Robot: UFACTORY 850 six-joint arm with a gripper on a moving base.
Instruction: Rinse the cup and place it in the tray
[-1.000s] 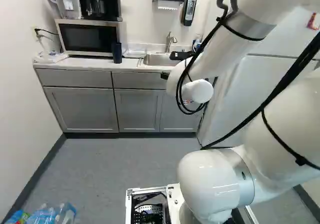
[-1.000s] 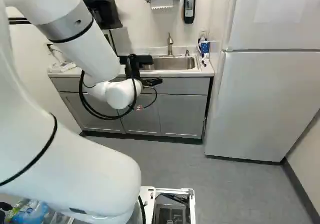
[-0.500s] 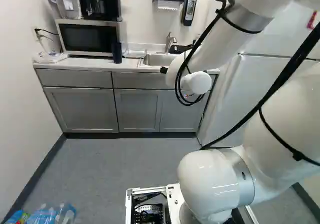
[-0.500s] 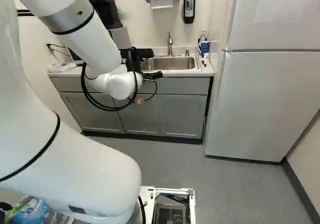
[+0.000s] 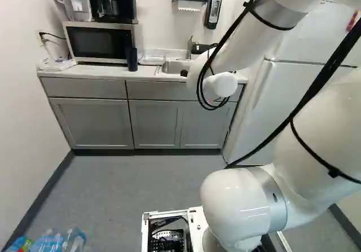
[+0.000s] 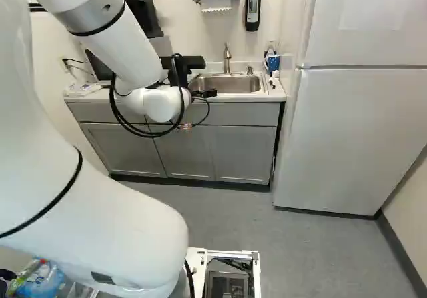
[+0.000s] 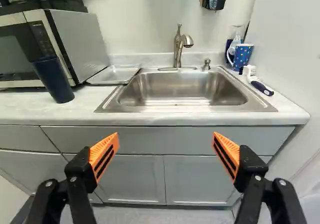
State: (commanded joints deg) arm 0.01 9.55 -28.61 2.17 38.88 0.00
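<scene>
On the counter, the sink and the tray show no cup, so I judge the whole job is left: grip, rinse, place. My gripper is empty, jaws wide; the dark cup stands left of the tray, the spotted mug at the sink's far corner, and which is meant I can't tell.
</scene>
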